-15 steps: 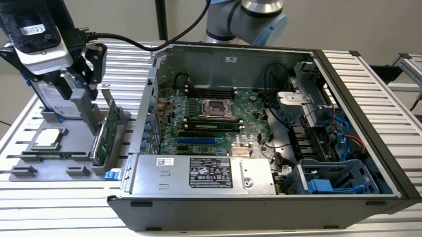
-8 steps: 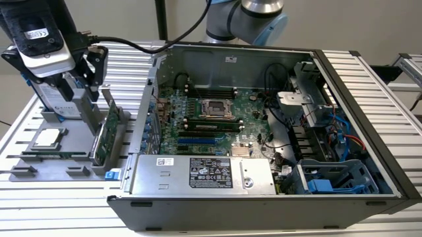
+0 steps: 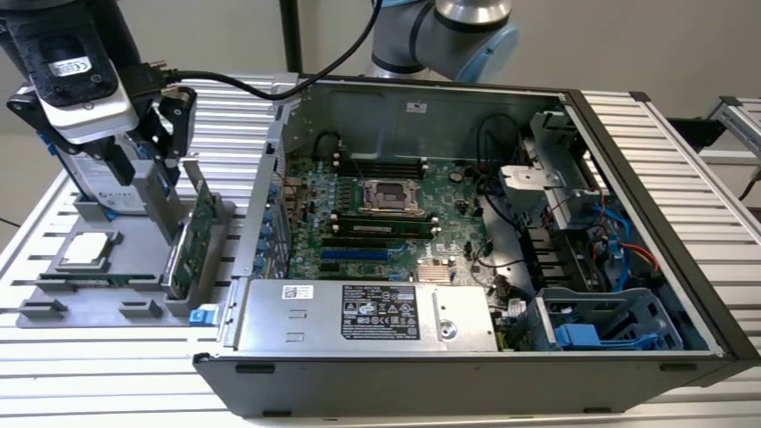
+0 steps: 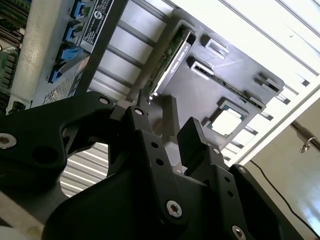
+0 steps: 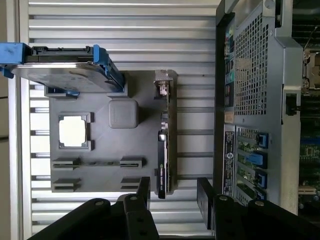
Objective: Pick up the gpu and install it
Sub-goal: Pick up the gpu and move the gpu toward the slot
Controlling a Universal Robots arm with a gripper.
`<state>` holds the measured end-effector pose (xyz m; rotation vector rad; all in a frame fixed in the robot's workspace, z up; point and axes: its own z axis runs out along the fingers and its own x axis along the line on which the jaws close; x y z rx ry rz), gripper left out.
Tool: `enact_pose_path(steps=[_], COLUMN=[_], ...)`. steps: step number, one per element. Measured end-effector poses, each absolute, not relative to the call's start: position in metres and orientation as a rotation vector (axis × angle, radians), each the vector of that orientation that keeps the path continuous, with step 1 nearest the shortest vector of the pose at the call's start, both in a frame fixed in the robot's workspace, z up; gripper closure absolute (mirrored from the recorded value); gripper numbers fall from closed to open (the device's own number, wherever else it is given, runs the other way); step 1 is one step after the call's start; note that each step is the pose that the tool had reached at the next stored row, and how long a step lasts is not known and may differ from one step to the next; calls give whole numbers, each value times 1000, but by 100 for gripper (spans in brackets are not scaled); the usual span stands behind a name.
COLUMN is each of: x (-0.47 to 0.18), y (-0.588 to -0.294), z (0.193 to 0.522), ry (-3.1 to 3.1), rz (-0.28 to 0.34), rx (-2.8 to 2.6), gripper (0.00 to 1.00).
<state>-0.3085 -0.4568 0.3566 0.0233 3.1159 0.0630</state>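
The gpu [image 3: 188, 239] stands on its long edge in a slot of the grey holder tray [image 3: 71, 308], on the exterior view's left, beside the open computer case. It appears edge-on in both wrist views: gpu [image 5: 164, 145], gpu [image 4: 167, 57]. My gripper [image 3: 157, 160] hangs above the tray, over the card's near end, fingers pointing down. The gripper [image 5: 175, 187] is open, its two black fingers [image 5: 145, 187] standing either side of the card's line without touching it. Nothing sits between the gripper [image 4: 165, 120] fingers.
The tray also holds a silver hard drive [image 5: 65, 75] in a blue frame, a processor chip [image 5: 74, 131], a memory stick [image 5: 97, 162] and a grey post [image 5: 123, 113]. The open computer case [image 3: 701, 294] shows its motherboard [image 3: 380, 214], blue slots [image 3: 356, 254] and power supply [image 3: 356, 316].
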Motion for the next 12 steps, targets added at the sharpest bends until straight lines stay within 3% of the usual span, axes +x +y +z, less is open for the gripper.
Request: enact_pose_path(steps=[12], x=[-308], y=[-456], z=[351], ry=[3116], rz=[55], rx=[23], gripper=[0])
